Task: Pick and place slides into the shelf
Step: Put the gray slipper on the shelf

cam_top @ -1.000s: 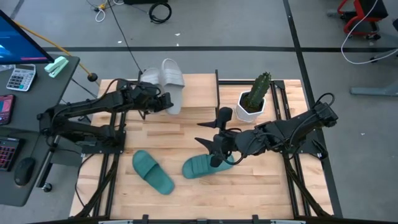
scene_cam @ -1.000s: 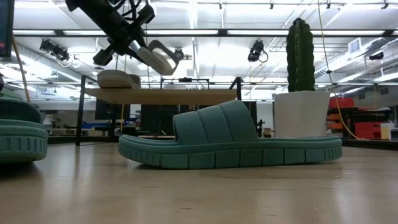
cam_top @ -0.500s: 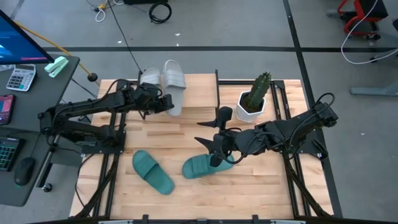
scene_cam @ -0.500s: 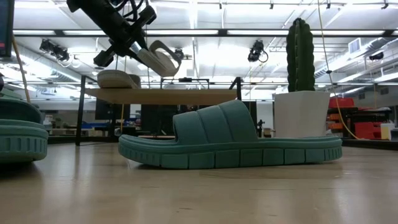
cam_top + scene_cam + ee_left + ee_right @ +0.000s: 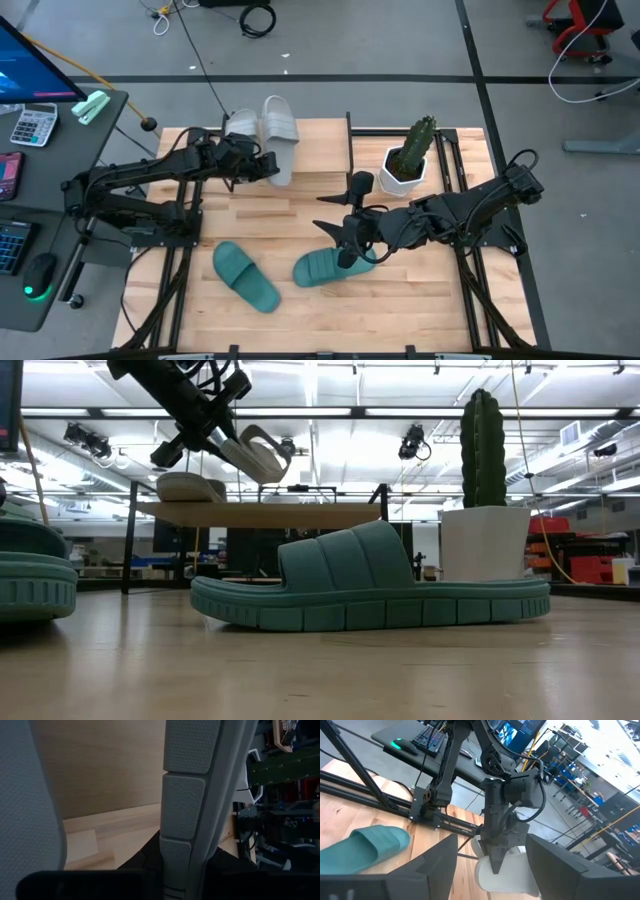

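High view shows my low wooden-topped shelf [image 5: 300, 160]; left gripper [image 5: 262, 166] grips a pale grey-white rubber slide [image 5: 278, 135] tilted above it, beside its mate [image 5: 190, 487]. I'd level it before releasing. Right gripper [image 5: 342, 240] waits open over a teal slide [image 5: 325, 266].

A potted cactus [image 5: 410, 155] stands on my worktop [image 5: 420, 300] at two o'clock; calculator [image 5: 33, 125], keyboard [image 5: 12, 245] and mouse [image 5: 40, 275] lie toward nine.

There were two white slides [image 5: 279, 128] [image 5: 240, 124], two green slides [image 5: 246, 276] [image 5: 327, 266], one shelf [image 5: 262, 513], one potted cactus [image 5: 411, 152] and two grippers [image 5: 262, 165] [image 5: 338, 240].
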### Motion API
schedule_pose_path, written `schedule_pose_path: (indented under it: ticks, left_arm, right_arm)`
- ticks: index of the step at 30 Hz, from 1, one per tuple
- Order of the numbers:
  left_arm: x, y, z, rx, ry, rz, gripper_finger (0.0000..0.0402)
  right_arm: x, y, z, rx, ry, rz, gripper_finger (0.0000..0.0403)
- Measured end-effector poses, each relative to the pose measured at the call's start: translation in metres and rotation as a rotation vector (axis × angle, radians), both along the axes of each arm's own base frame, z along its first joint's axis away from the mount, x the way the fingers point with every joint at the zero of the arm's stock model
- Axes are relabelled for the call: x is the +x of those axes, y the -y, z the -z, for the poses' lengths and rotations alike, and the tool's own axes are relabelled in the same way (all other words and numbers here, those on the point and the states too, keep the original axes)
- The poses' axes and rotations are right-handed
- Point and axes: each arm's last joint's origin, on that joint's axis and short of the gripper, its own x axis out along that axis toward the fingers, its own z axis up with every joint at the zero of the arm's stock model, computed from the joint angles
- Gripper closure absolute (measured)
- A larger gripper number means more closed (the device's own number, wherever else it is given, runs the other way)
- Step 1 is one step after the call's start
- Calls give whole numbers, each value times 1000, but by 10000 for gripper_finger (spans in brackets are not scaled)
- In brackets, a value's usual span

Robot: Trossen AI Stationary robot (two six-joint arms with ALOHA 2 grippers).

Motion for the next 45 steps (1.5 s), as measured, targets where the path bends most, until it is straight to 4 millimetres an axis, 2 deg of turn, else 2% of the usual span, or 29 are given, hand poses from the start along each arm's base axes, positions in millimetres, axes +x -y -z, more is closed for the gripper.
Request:
schedule_pose_path:
  ticks: [18,33,45]
  left_arm:
    - [-1,0,2,25,-31,1,325]
    - [-1,-3,-1,115,-35,-43,262]
    - [-2,-3,0,128,-64,-45,297]
  right_arm:
    - [0,0,0,5,-2,-18,163]
    - [0,-1,0,5,-2,-18,163]
    - [0,0,0,8,-1,-17,163]
